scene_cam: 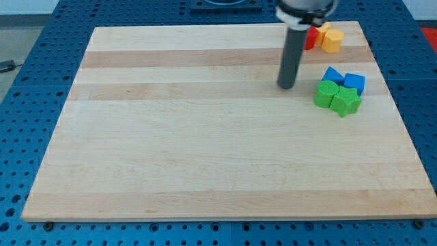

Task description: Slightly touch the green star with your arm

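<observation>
The green star [346,101] lies at the view's right on the wooden board [205,150], touching a second green block [326,93] on its left. Two blue blocks [332,75] [355,82] sit just above the green pair. My tip [286,86] stands on the board to the left of this cluster, about a block's width from the left green block and apart from the star.
A red block [311,37] and an orange-yellow block [332,39] sit together at the board's top right edge, behind my rod. Blue perforated table surface [41,41] surrounds the board.
</observation>
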